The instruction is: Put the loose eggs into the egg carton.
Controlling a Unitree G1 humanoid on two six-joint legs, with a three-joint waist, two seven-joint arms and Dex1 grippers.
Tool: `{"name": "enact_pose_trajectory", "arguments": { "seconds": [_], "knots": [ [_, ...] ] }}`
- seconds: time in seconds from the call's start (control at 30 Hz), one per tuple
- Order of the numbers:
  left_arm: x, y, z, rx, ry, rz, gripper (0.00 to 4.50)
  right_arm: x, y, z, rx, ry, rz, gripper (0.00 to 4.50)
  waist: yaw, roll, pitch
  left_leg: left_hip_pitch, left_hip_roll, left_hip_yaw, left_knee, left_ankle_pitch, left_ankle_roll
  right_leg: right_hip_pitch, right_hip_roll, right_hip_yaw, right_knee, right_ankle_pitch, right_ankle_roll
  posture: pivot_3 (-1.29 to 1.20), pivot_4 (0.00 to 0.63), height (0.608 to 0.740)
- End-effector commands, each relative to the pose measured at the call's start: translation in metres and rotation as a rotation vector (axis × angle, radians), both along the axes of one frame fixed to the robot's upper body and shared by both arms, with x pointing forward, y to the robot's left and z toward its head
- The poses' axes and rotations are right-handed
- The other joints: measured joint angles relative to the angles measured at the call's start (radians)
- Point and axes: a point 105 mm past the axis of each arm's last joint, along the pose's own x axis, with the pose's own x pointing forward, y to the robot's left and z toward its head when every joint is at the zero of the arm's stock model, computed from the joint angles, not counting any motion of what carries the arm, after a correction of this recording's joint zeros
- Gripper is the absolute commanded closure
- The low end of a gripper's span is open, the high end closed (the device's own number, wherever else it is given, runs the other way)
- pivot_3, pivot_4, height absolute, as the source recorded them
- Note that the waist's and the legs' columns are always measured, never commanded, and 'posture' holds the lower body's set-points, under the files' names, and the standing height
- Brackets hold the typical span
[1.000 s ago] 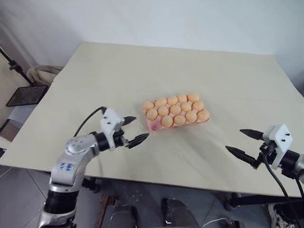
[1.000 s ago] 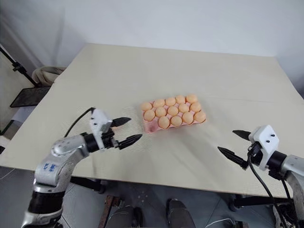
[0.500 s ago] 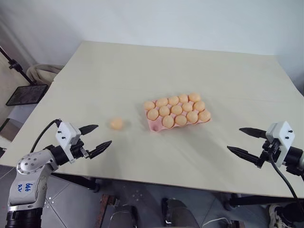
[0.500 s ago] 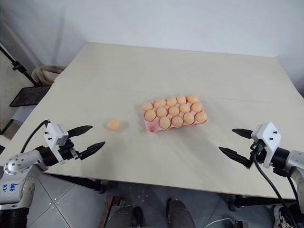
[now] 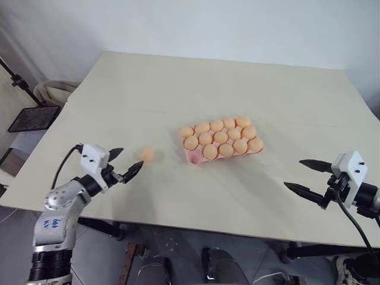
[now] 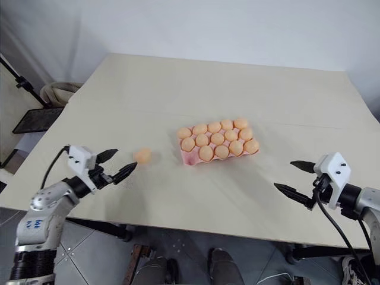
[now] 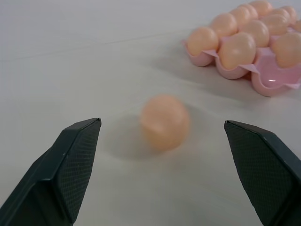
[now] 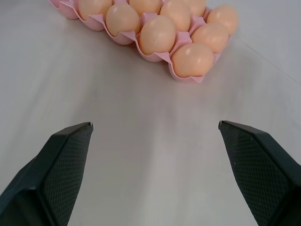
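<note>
Pale beige table (image 5: 178, 83) fills most of the scene, matte and smooth, set against a plain white wall (image 5: 208, 24). Off its left edge stand a black stand with a dark flat tray (image 5: 32, 117) and a coil of pale hose (image 5: 53, 90) on the floor.

At the left, the left gripper (image 5: 126, 166) hangs near the table's front edge, its two black fingers spread wide and holding nothing. Blue handwriting marks the silver arm behind it, too small to read. Just beyond the fingertips lies a loose egg (image 5: 146, 155), a small smooth pale-orange ball resting on the table; in the left wrist view the same egg (image 7: 165, 121) sits between the two fingers' lines, touched by neither.

Right of the egg, near the table's middle, is the egg carton (image 5: 221, 142), a pink moulded tray with scalloped edges, packed with identical pale-orange eggs except for one empty cup at its near left corner (image 7: 275, 77).

At the far right, the right gripper (image 5: 304, 176) hovers over bare table, fingers wide apart and empty, well apart from the carton.
</note>
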Motion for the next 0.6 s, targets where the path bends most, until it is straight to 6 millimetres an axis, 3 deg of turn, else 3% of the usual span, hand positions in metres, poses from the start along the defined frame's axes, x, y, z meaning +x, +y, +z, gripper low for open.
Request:
{"name": "enact_pose_trajectory", "arguments": {
  "seconds": [0.03, 0.37, 0.47, 0.6],
  "knots": [
    [0.012, -0.001, 0.004, 0.029, -0.027, 0.015, 0.03, 0.001, -0.001, 0.013, -0.027, -0.051, 0.003, 0.0, 0.0, 0.0, 0.0, 0.0, 0.0, 0.0, 0.0, 0.0, 0.0, 0.0, 0.0, 0.0, 0.0, 0.0, 0.0, 0.0, 0.15, 0.74],
    [0.033, -0.013, -0.015, 0.05, 0.042, -0.014, 0.03, -0.003, -0.002, 0.013, -0.028, -0.053, -0.014, 0.0, 0.0, 0.0, 0.0, -0.001, 0.0, -0.001, 0.0, 0.0, -0.001, -0.001, 0.0, -0.001, 0.0, 0.003, 0.005, 0.0, 0.15, 0.74],
    [0.036, -0.014, -0.017, 0.055, 0.056, -0.015, 0.63, -0.004, -0.002, 0.012, -0.026, -0.054, -0.019, 0.0, 0.0, 0.0, 0.0, -0.001, 0.0, -0.001, 0.0, 0.0, -0.001, 0.0, 0.0, -0.002, 0.0, 0.003, 0.005, 0.0, 0.15, 0.74],
    [0.037, -0.016, -0.015, 0.052, 0.049, -0.023, 1.93, -0.005, -0.001, 0.012, -0.024, -0.053, -0.025, 0.0, 0.0, 0.0, 0.0, -0.001, 0.001, -0.002, 0.0, 0.0, -0.001, -0.001, 0.0, -0.002, 0.0, 0.003, 0.005, 0.0, 0.15, 0.74]
  ]
}}
